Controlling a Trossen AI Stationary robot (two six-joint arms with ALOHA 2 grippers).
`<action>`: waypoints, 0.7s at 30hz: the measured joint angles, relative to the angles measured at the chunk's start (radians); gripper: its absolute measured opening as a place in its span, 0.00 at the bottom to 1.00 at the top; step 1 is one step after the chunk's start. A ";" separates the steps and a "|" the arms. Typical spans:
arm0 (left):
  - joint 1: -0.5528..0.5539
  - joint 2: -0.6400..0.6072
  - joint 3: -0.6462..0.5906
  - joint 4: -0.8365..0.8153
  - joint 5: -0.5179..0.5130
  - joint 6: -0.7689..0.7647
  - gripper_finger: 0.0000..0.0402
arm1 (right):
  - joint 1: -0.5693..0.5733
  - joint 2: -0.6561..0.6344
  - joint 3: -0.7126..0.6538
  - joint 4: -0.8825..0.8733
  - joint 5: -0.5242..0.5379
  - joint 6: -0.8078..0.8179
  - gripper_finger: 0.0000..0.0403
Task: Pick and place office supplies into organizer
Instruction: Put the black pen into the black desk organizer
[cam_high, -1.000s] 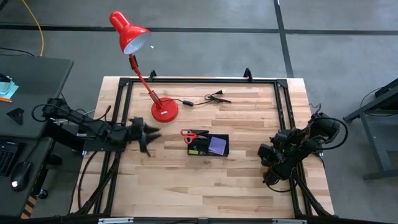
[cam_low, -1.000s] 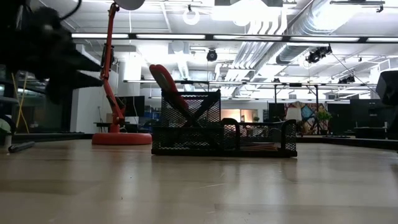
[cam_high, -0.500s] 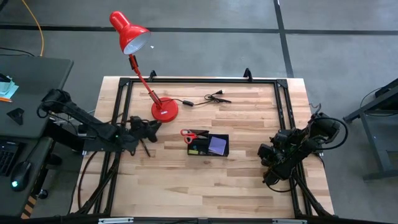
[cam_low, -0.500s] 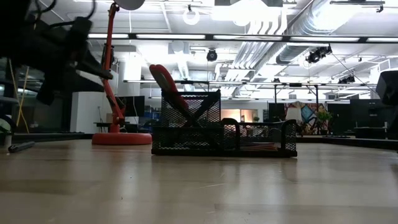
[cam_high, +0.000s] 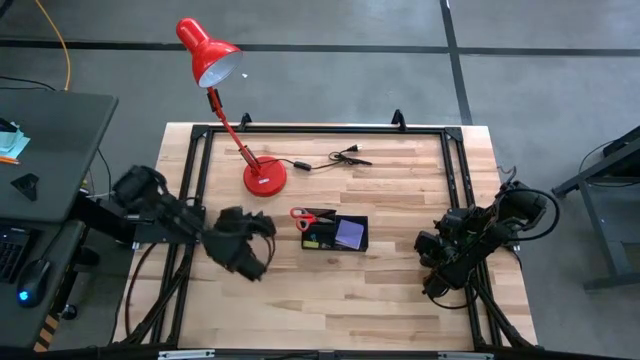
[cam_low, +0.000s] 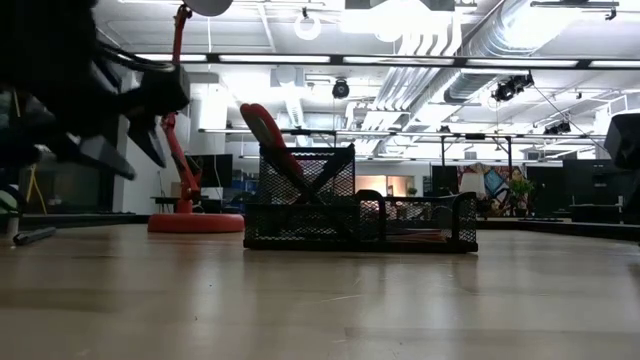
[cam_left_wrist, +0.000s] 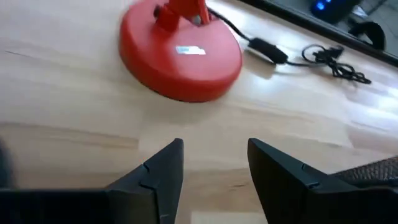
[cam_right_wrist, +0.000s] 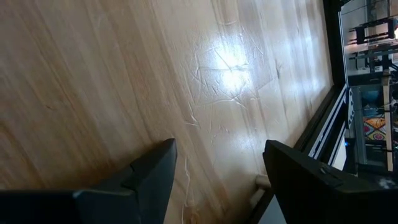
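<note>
The left gripper (cam_high: 243, 258) hovers empty with its fingers apart, the black organizer (cam_high: 335, 234) well off to one side of it, the red-handled scissors (cam_high: 312, 215) and purple sticky pad (cam_high: 349, 234) already standing inside. The red lamp base (cam_left_wrist: 180, 55) sits just ahead of its fingertips. With a loose pen on the table below, this arm should probably go down for it steering clear of the lamp, while the right gripper (cam_right_wrist: 214, 180), also parted and empty, waits at the far edge.
</note>
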 joint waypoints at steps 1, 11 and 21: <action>-0.020 0.037 0.045 -0.076 0.012 -0.062 0.41 | 0.000 0.000 0.000 0.000 0.000 0.000 0.59; -0.076 0.253 0.325 -0.421 0.382 -0.368 0.41 | 0.000 0.000 0.001 0.000 0.000 0.000 0.59; -0.070 0.391 0.336 -0.437 0.448 -0.451 0.41 | 0.000 0.000 0.001 0.001 0.000 0.000 0.59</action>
